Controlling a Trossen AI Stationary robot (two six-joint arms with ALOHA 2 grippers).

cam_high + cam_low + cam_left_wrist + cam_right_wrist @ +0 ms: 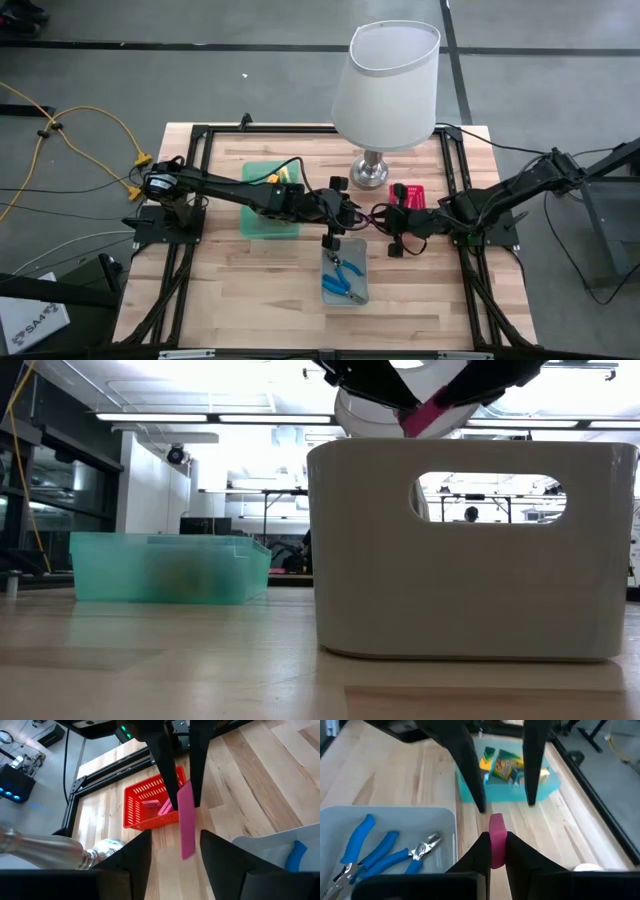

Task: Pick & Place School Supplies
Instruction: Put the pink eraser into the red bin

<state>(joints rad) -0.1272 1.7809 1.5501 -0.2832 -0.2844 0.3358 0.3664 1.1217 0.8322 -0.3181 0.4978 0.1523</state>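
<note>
Right wrist view: the right gripper (492, 851) is clamped on a flat pink bar (497, 840), held above bare wood between the trays. Facing it, the left gripper (504, 806) stands open around the bar's far end. Blue-handled pliers (387, 854) lie in the grey tray (390, 811); yellow-and-green pieces (506, 761) fill the translucent green tray (470, 790). A white-shaded lamp (392, 85) stands behind.

Wood table (250, 290), w/ green tray (262, 220), grey tray (358, 290), red basket (410, 195), lamp (392, 90)
</note>
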